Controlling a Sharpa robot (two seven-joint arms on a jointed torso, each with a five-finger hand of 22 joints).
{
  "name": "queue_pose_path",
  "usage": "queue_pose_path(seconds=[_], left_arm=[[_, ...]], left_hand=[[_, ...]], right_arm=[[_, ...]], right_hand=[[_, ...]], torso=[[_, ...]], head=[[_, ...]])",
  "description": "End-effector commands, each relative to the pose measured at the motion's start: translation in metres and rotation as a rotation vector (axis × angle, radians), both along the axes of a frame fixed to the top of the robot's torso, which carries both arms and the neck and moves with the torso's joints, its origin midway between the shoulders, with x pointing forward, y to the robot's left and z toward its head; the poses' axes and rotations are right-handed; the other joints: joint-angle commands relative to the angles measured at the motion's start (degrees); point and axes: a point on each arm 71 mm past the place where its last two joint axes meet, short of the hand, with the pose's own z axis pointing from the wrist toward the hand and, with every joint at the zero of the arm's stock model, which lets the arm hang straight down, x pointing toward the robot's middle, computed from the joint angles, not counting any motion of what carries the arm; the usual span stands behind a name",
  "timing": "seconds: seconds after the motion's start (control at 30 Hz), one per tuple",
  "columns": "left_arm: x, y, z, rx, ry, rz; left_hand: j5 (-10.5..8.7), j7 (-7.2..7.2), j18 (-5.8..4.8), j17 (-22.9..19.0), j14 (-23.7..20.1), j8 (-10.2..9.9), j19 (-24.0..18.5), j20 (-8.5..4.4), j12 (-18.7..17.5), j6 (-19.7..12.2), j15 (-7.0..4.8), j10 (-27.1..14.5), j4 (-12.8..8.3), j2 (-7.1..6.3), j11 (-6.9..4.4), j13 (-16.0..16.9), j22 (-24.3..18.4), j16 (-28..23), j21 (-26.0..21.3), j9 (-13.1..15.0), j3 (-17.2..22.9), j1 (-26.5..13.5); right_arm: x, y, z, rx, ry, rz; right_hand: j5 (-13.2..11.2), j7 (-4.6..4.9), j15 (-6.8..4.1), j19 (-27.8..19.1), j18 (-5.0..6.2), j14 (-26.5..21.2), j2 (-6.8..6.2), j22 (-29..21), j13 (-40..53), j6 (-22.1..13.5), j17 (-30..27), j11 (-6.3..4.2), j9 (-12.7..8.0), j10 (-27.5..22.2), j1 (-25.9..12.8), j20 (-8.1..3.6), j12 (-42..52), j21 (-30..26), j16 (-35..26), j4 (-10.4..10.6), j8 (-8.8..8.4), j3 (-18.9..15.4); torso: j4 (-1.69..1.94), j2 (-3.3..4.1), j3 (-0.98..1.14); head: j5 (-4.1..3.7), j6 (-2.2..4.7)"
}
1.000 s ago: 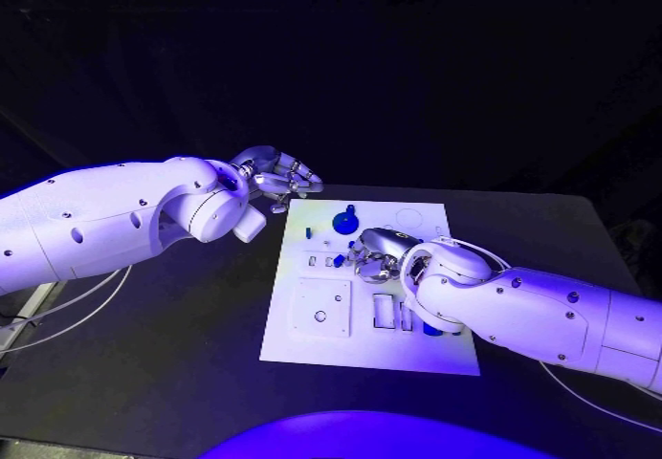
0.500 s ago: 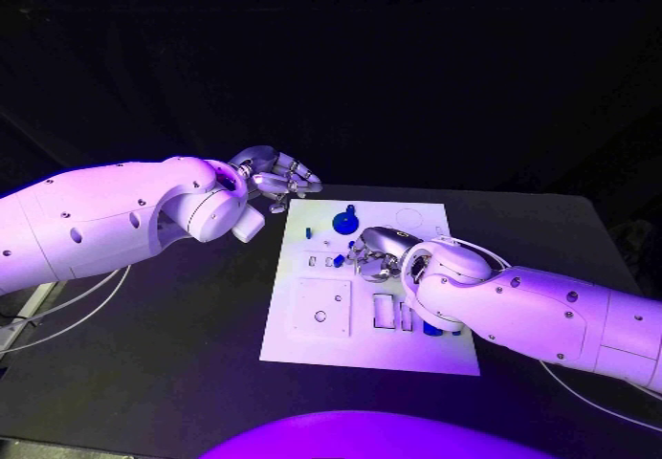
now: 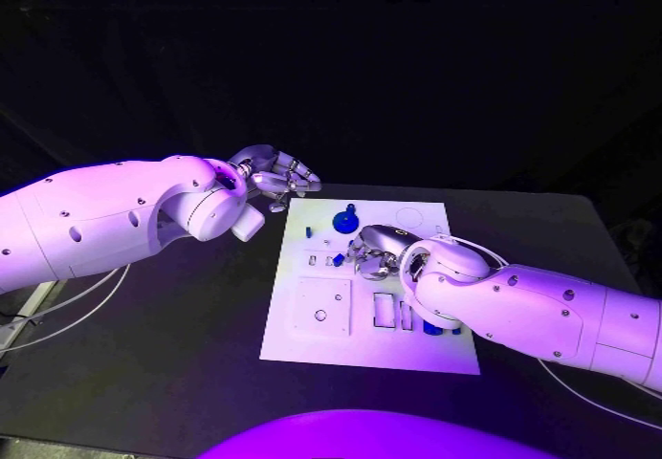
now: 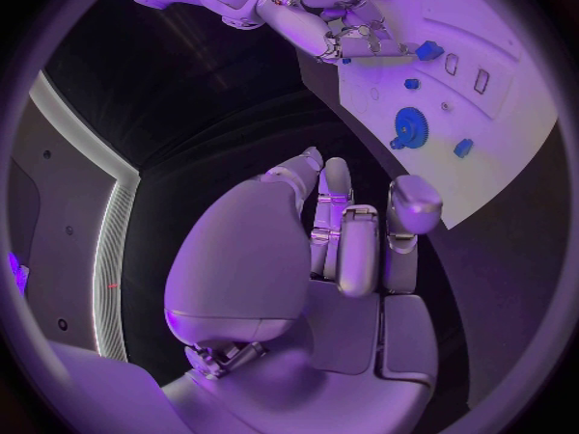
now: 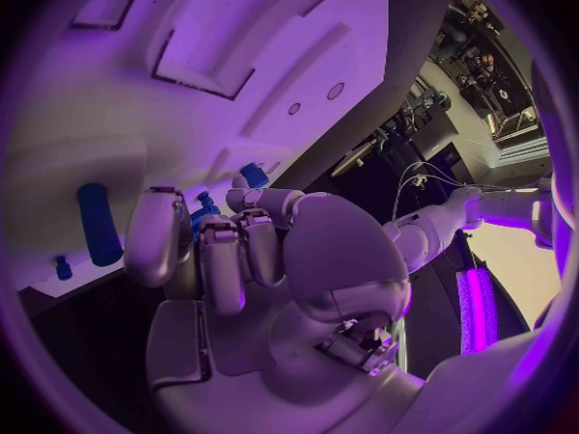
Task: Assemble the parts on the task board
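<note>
the left robot hand (image 3: pixel 278 176) hangs over the black tabletop (image 3: pixel 165 344) just off the far left corner of the task board (image 3: pixel 370 354), its fingers (image 4: pixel 358 246) curled in on nothing. the right robot hand (image 3: pixel 372 251) is low over the middle of the board, fingers bent down with a small blue part (image 5: pixel 206 212) just outside the fingertips; whether it grips anything i cannot tell. a blue gear (image 3: pixel 343 223) lies on the board just beyond this hand, between the two hands.
</note>
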Motion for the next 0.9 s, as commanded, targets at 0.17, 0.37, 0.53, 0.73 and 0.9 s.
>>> queue_pose_path(seconds=[0.17, 0.37, 0.53, 0.73, 0.9], left_arm=[[-0.0003, -0.0017, 0.001, -0.001, -0.005, -0.017], [-0.0004, -0.0017, 0.0011, -0.001, -0.005, -0.018], [-0.0004, -0.0015, 0.0011, -0.001, -0.005, -0.018], [-0.0005, -0.0015, 0.0011, 0.0, -0.004, -0.019], [-0.0008, -0.0014, 0.001, -0.001, -0.001, -0.021]], left_hand=[[0.01, 0.1, 0.23, 6.02, 2.0, -0.34, 0.09, 0.32, -0.26, 0.27, 0.48, -0.1, 0.1, -0.21, 0.42, -0.09, 0.1, 0.33, 0.27, -0.19, 0.45, 0.44], [0.01, 0.1, 0.22, 6.02, 2.01, -0.37, 0.09, 0.32, -0.27, 0.28, 0.48, -0.11, 0.1, -0.22, 0.42, -0.1, 0.1, 0.33, 0.27, -0.21, 0.46, 0.44], [0.01, 0.1, 0.22, 6.02, 2.01, -0.37, 0.09, 0.32, -0.27, 0.28, 0.48, -0.11, 0.1, -0.22, 0.42, -0.1, 0.1, 0.33, 0.27, -0.21, 0.46, 0.44], [0.01, 0.1, 0.22, 6.02, 2.01, -0.37, 0.09, 0.32, -0.27, 0.28, 0.48, -0.11, 0.1, -0.22, 0.42, -0.1, 0.1, 0.33, 0.27, -0.21, 0.46, 0.44], [0.01, 0.1, 0.22, 6.02, 2.01, -0.37, 0.09, 0.32, -0.27, 0.28, 0.48, -0.11, 0.1, -0.22, 0.42, -0.1, 0.1, 0.33, 0.27, -0.21, 0.46, 0.44]], right_arm=[[-0.0014, 0.0033, 0.0008, -0.001, -0.01, 0.02], [0.0004, 0.0027, 0.0006, -0.002, -0.013, 0.014], [0.0017, 0.0026, 0.0005, -0.004, -0.014, 0.011], [0.004, 0.0006, 0.0002, -0.011, -0.015, 0.003], [0.0023, -0.0029, 0.0003, -0.021, -0.008, 0.005]], right_hand=[[0.16, -0.07, 0.03, 0.08, -0.49, 5.98, 0.01, 0.07, 10.08, 0.42, 15.08, 0.02, -0.1, 2.81, -0.4, 0.03, 0.34, -0.05, 0.36, -0.33, 0.08, -0.01], [0.16, -0.07, 0.03, 0.08, -0.49, 5.98, 0.01, 0.07, 10.08, 0.42, 15.08, 0.02, -0.1, 2.81, -0.4, 0.03, 0.34, -0.05, 0.36, -0.33, 0.08, -0.01], [0.16, -0.07, 0.03, 0.08, -0.49, 5.98, 0.01, 0.07, 10.08, 0.42, 15.08, 0.02, -0.1, 2.81, -0.4, 0.03, 0.34, -0.05, 0.36, -0.33, 0.08, -0.01], [0.16, -0.07, 0.03, 0.08, -0.49, 5.98, 0.01, 0.07, 10.08, 0.42, 15.08, 0.02, -0.1, 2.81, -0.4, 0.03, 0.34, -0.05, 0.36, -0.33, 0.08, -0.01], [0.09, -0.08, 0.04, 0.11, -0.51, 5.98, 0.06, 0.13, 10.09, 0.45, 15.08, 0.01, -0.11, 2.81, -0.42, 0.05, 0.35, 0.03, 0.36, -0.34, 0.07, -0.06]], torso=[[-0.03, 0.0, 0.03], [-0.01, 0.0, 0.05], [-0.02, 0.03, 0.05], [-0.01, -0.01, 0.03], [-0.04, -0.03, 0.0]], head=[[0.05, -0.05], [0.05, -0.09], [0.04, -0.03], [0.09, -0.04], [0.18, -0.04]])
